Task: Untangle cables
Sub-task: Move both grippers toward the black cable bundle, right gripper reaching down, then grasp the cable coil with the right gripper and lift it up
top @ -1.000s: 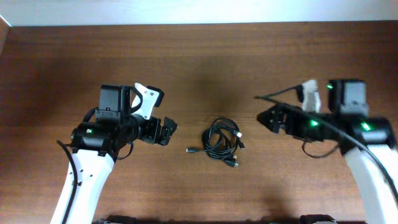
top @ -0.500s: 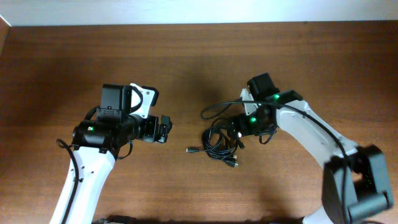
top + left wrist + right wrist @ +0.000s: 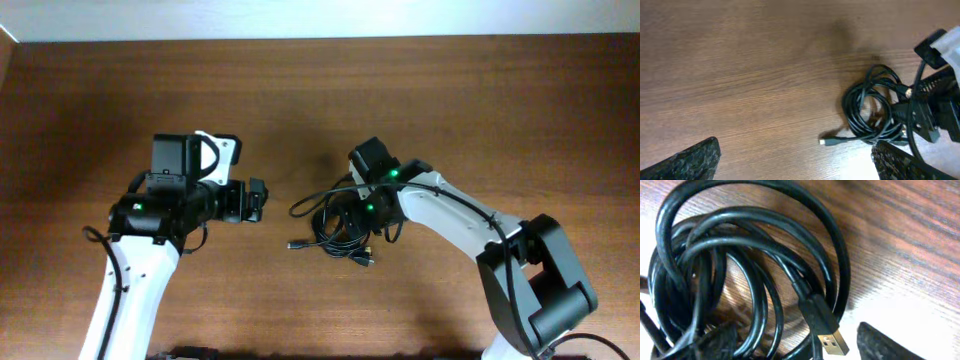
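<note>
We see the cables (image 3: 335, 238) lying as one tangled bundle of thin black loops on the wooden table (image 3: 480, 90), around its middle and between the two arms. The loops overlap and cross one another, so we cannot tell how many separate cords there are. One cord leaves the bundle on its left side and ends in a small silvery plug (image 3: 826, 142) that lies flat on the wood, just clear of the loops. The right gripper (image 3: 796, 346) is down at the right part of the bundle, its arm reaching in from the near right. In the right wrist view its fingers (image 3: 887, 345) stand apart on either side of several strands, and a gold-tipped plug (image 3: 832, 342) lies between them; a strip of bare wood shows between that plug and the right-hand finger, so we read the jaws as parted and not clamped on anything. A black lead (image 3: 315, 198) from the right arm's wrist arcs out to the left, just beyond the far side of the bundle. The left gripper (image 3: 255, 200) sits well to the left of the cables, touching none of them, and its fingers (image 3: 687, 160) are spread wide with only wood between them.
</note>
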Controlling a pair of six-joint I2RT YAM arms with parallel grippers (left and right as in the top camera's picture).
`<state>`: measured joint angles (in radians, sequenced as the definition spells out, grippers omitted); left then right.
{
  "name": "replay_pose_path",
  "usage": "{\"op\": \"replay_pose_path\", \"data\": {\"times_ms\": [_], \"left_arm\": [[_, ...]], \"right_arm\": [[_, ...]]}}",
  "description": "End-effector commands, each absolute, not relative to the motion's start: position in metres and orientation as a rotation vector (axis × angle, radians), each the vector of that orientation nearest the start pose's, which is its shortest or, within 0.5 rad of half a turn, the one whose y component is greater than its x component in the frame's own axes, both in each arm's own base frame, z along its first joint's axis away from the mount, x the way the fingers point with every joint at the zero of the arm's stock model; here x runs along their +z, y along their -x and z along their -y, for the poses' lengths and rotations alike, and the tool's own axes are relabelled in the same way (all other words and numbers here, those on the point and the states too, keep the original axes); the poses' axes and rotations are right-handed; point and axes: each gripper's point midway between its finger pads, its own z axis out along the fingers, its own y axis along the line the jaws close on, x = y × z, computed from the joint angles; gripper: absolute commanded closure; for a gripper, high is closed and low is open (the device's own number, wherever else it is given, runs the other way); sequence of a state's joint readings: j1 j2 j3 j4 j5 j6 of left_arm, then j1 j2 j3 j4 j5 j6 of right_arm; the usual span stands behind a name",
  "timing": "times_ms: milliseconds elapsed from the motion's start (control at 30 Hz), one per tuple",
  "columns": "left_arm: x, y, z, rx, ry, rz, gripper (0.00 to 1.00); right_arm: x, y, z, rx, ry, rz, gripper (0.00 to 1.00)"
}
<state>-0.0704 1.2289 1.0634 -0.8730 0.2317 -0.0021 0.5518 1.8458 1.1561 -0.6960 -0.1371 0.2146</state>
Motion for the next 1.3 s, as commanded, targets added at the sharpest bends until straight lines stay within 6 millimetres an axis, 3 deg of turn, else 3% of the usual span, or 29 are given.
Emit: {"op": "replay_pose_path", "data": {"times_ms": [0, 200, 300, 433, 500, 600, 733, 767, 867, 967, 1100, 1167, 1267], "left_arm": [[0.177, -0.306, 0.056, -0.314, -0.131, -2.591, 0.01], [0.177, -0.306, 0.056, -0.315, -0.131, -2.591, 0.01], [0.177, -0.306, 0.056, -0.315, -0.131, -2.59, 0.01], [0.177, -0.306, 0.056, -0.317, -0.133, -2.59, 0.01], [0.179, -0.304, 0.064, -0.378, -0.149, -2.586, 0.01], [0.18, -0.303, 0.07, -0.423, -0.162, -2.581, 0.01], [0.181, -0.303, 0.07, -0.431, -0.163, -2.58, 0.01], [0.181, -0.302, 0.073, -0.449, -0.162, -2.579, 0.01], [0.182, -0.302, 0.075, -0.471, -0.144, -2.579, 0.01], [0.189, -0.302, 0.09, -0.595, -0.184, -2.542, 0.01], [0.21, -0.291, 0.125, -0.899, -0.278, -2.46, 0.01], [0.235, -0.282, 0.15, -1.141, -0.372, -2.341, 0.01], [0.255, -0.276, 0.163, -1.287, -0.448, -2.235, 0.01]], "right_arm": [[0.014, -0.308, -0.206, 0.203, 0.508, -2.936, 0.31], [-0.007, -0.303, -0.204, 0.188, 0.516, -2.991, 0.6], [-0.009, -0.303, -0.205, 0.189, 0.515, -2.993, 0.96], [-0.003, -0.3, -0.201, 0.177, 0.507, -3.017, 0.96], [0.017, -0.304, -0.204, 0.18, 0.506, -3.01, 0.96], [0.066, -0.32, -0.213, 0.219, 0.497, -2.927, 0.96], [0.145, -0.34, -0.225, 0.313, 0.475, -2.733, 0.96], [0.172, -0.341, -0.226, 0.344, 0.467, -2.662, 0.96], [0.217, -0.334, -0.222, 0.391, 0.454, -2.548, 0.96], [0.271, -0.318, -0.212, 0.442, 0.445, -2.404, 0.96], [0.304, -0.304, -0.203, 0.471, 0.438, -2.31, 0.96], [0.306, -0.299, -0.201, 0.46, 0.479, -2.298, 0.96], [0.3, -0.295, -0.199, 0.448, 0.49, -2.329, 0.96]]}}
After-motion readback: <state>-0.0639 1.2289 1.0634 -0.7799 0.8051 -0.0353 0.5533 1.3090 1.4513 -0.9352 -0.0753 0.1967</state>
